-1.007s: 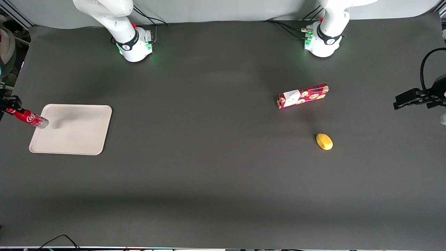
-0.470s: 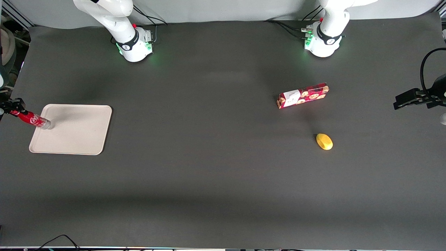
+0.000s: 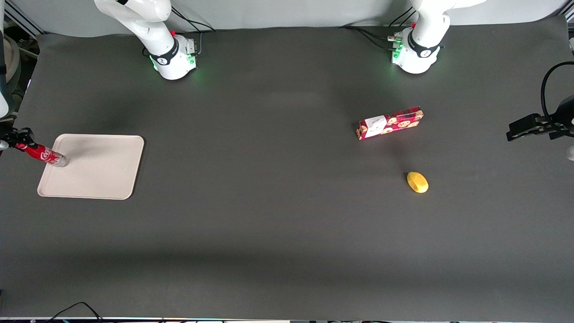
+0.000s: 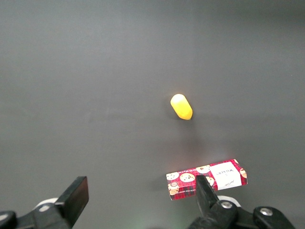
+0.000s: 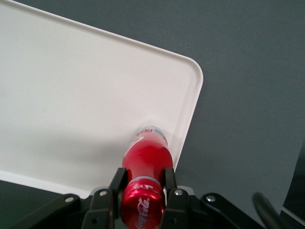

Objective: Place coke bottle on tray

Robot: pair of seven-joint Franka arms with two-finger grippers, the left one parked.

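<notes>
Gripper point(image 5: 143, 191) is clamping the coke bottle point(image 5: 144, 162) just under its red cap, one black finger point(image 5: 116, 183) pressing on each side of the neck, fingers closed down to the neck's width. It is hanging at the working arm's end of the desk point(image 3: 287, 224), right at the edge of the front view point(image 3: 13, 137).

One coke bottle is showing point(image 3: 42, 154), and it is sitting with its clear base down on the tray point(image 3: 103, 179), close to the rim at the working arm's end. In the wrist view the base is meeting the beige surface just inside the raised rim point(image 5: 188, 124), near a rounded corner. Whether the base is bearing weight or only touching is hard to call.

One tray, flat and beige, is lying on the dark desk with nothing else on it.

Toward the parked arm's end, well apart from the tray, two more things are lying: one red cookie box point(image 3: 390, 123) and one small yellow object point(image 3: 417, 182), the yellow one nearer the front camera than the box. Both are showing again in the left wrist view, box point(image 4: 207, 179) and yellow object point(image 4: 181, 106), apart from each other.
</notes>
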